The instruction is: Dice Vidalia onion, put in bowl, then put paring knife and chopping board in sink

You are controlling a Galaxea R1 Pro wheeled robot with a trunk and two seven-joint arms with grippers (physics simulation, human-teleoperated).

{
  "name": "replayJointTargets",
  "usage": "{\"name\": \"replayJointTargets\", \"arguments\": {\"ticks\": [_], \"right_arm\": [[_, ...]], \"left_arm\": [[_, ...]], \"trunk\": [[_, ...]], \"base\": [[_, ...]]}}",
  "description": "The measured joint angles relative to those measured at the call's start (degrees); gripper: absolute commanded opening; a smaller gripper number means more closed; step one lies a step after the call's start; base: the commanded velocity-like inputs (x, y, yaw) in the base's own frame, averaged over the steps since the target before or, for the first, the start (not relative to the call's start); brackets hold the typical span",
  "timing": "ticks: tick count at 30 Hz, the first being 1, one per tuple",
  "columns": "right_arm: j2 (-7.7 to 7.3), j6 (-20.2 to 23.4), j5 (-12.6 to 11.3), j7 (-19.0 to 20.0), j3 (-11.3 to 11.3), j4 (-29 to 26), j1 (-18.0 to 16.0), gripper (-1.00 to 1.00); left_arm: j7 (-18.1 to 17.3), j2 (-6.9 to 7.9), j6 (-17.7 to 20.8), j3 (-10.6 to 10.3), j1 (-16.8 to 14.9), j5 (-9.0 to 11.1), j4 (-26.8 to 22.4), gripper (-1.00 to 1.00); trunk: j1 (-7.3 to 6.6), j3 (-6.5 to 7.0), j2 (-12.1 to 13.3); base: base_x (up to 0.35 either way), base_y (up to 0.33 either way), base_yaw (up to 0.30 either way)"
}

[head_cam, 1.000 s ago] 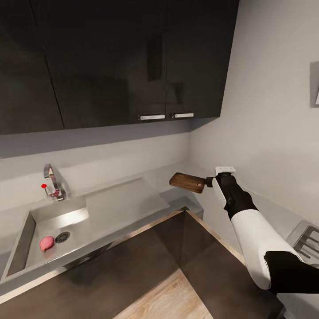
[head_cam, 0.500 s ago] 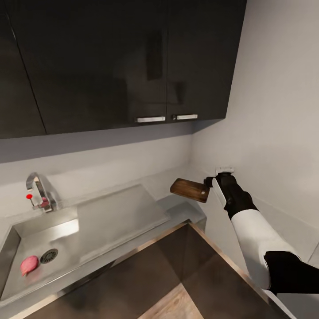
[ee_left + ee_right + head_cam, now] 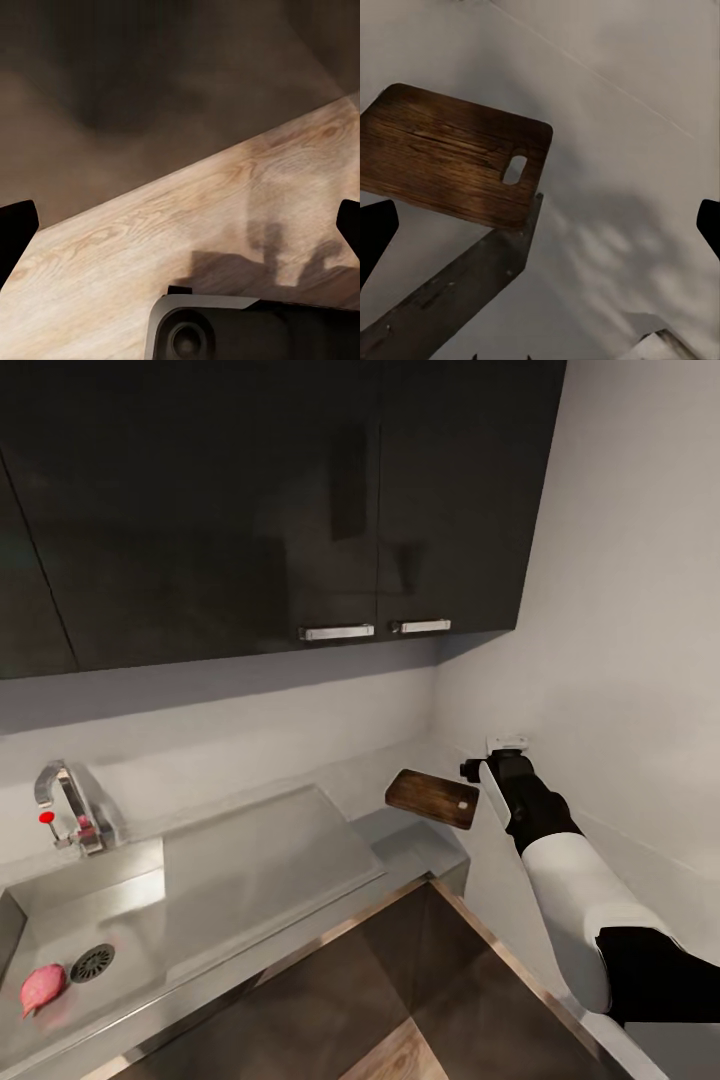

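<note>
1. Kitchen corner, head cam: the R arm point(image 3: 560, 880) reaches fwd along the R wall, its gripper point(image 3: 500, 762) close to the near end of the chopping board point(image 3: 432, 798).
2. The board, brown wood w/ darker edges, sits in the corner of the grey countertop point(image 3: 415, 848), just beyond the sink's flat drainboard point(image 3: 265, 855). Whether it lies flat on the counter can't be told from here.
3. R wrist cam: the board point(image 3: 450, 165) is ahead of the gripper point(image 3: 540, 225), its handle slot point(image 3: 514, 169) at the end nearer the cam. The dark fingertips point(image 3: 375, 232) sit at opposite frame edges, spread wide w/ nothing between them, and the board is not clamped.
4. A dark metallic strip point(image 3: 450, 300) runs diagonally under the board's near edge in that view.
5. The Vidalia onion point(image 3: 42, 988), pink and pointed, lies on the floor of the sink point(image 3: 140, 920) at far L, beside the round drain point(image 3: 92, 963) and well apart from the board.
6. A chrome faucet point(image 3: 68, 805) w/ a red knob point(image 3: 45, 817) stands behind the basin.
7. Dark upper cabinets point(image 3: 250, 510) hang over the counter, w/ two metal handles point(image 3: 336, 632) side by side on the bottom edges of the doors.
8. L wrist cam: the L gripper point(image 3: 180, 225) hangs over light wood flooring point(image 3: 195, 225), fingertips point(image 3: 15, 232) far apart at the frame edges, empty-handed.
</note>
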Motion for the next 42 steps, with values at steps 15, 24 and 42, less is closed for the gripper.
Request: {"name": "replayJointTargets", "arguments": {"ticks": [15,24,42], "right_arm": [[-1.34,5.77,0.28,-0.51,-0.31,10.02,-8.98,1.00],[-3.11,6.27,0.10,-0.50,-0.31,21.51,-20.09,1.00],[-2.92,6.08,-0.80,-0.07,-6.48,28.35,-21.20,1.00]], "left_arm": [[0.00,0.00,0.00,0.00,0.00,-0.08,0.59,1.00],[0.00,0.00,-0.02,0.00,0.00,-0.08,0.58,1.00],[0.00,0.00,-0.01,-0.07,0.00,-0.08,0.62,1.00]], "trunk": [[0.00,0.01,0.00],[0.00,0.00,-0.01],[-0.01,0.00,-0.01]], "base": [[0.001,0.000,0.000],[0.000,0.000,0.000],[0.019,-0.022,0.000]]}}
